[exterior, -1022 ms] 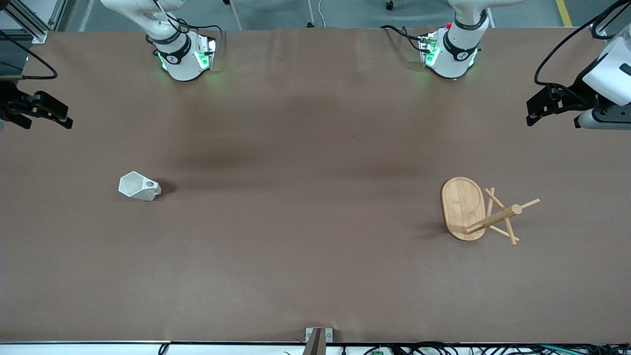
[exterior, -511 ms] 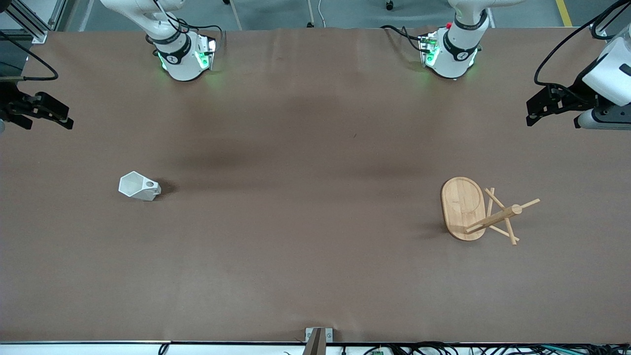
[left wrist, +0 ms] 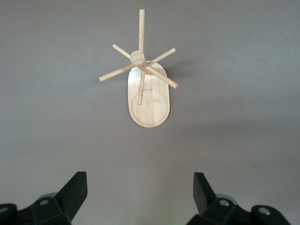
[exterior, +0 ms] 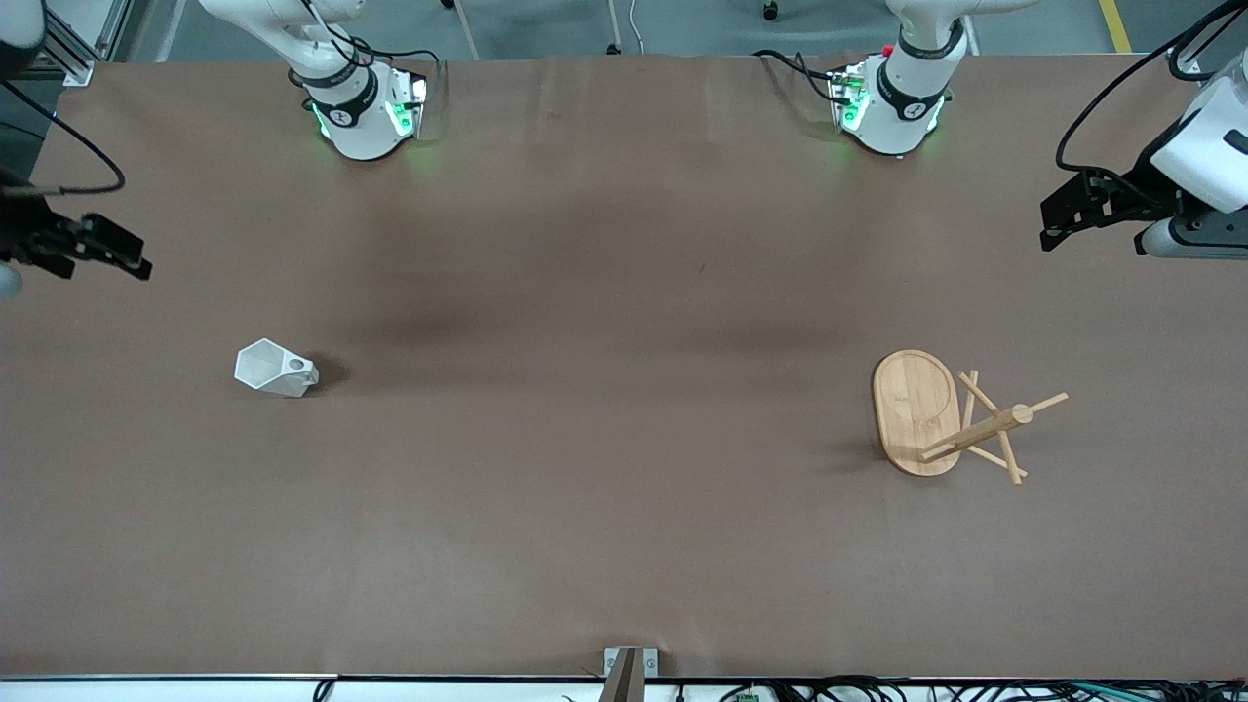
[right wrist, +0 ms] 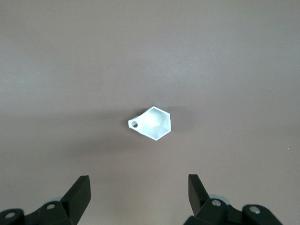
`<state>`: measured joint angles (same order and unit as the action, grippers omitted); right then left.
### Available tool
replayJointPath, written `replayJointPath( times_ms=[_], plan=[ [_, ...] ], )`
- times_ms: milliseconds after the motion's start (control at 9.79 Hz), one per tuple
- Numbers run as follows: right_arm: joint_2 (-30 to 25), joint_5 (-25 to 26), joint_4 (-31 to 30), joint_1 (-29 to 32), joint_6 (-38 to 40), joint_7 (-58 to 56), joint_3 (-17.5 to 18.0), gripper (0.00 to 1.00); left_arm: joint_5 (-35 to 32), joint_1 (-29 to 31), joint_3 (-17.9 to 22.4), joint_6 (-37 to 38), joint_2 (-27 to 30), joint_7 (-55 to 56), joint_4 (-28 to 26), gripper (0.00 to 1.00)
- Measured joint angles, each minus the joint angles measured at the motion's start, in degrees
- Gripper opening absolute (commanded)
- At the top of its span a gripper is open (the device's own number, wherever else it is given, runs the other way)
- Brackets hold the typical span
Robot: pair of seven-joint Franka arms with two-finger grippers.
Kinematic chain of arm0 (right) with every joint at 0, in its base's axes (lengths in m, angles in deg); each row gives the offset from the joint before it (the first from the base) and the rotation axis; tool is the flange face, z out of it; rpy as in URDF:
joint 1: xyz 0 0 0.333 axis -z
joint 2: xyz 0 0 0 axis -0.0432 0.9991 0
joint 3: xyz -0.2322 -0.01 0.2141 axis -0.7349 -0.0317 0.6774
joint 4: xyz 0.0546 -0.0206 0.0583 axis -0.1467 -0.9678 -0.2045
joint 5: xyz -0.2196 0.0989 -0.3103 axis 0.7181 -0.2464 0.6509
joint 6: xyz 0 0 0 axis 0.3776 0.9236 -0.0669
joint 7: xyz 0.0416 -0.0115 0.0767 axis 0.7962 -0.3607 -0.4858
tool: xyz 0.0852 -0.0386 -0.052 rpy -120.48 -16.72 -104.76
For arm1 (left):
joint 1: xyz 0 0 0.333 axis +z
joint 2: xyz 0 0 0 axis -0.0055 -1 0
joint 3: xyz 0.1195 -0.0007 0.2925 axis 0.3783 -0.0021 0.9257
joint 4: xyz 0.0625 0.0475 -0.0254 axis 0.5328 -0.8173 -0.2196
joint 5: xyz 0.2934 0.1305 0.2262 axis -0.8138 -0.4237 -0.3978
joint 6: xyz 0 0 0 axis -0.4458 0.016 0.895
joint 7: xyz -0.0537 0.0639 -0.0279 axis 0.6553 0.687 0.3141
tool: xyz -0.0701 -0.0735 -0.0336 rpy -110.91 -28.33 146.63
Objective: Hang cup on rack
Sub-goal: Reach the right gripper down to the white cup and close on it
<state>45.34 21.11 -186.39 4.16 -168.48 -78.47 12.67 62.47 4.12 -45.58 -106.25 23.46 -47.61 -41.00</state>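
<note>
Right claw (right wrist: 136,199) open; wrist view shows cup (right wrist: 152,123) rim, handle hole.

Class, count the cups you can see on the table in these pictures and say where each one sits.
1. The cup stands on the brown table toward the right arm's end, apart from the rack.

From my station I see the table (exterior: 624,546) covered edge to edge in a plain, matte brown sheet. Faint creases run down it near the edge farthest from the front camera. A tiny dark speck (exterior: 700,265) sits on the sheet around the middle. At the edge nearest the front camera I can make out a small grey metal bracket (exterior: 629,668) at the midpoint, and black cables (exterior: 877,685) trail along just below that edge. Grey floor (exterior: 682,24) shows past the table's top edge in the front view, with a yellow line (exterior: 1114,24) painted on it.
</note>
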Motion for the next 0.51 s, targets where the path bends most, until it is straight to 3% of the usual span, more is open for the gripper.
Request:
replayJointPath(
  times_ms=[511],
  plan=[
    [1.8,0.0,-20.7,3.3,-25.1,-7.1,-0.1,0.90,0.0,0.0,0.0,0.0,0.0,0.0,0.0,1.00]
  ],
)
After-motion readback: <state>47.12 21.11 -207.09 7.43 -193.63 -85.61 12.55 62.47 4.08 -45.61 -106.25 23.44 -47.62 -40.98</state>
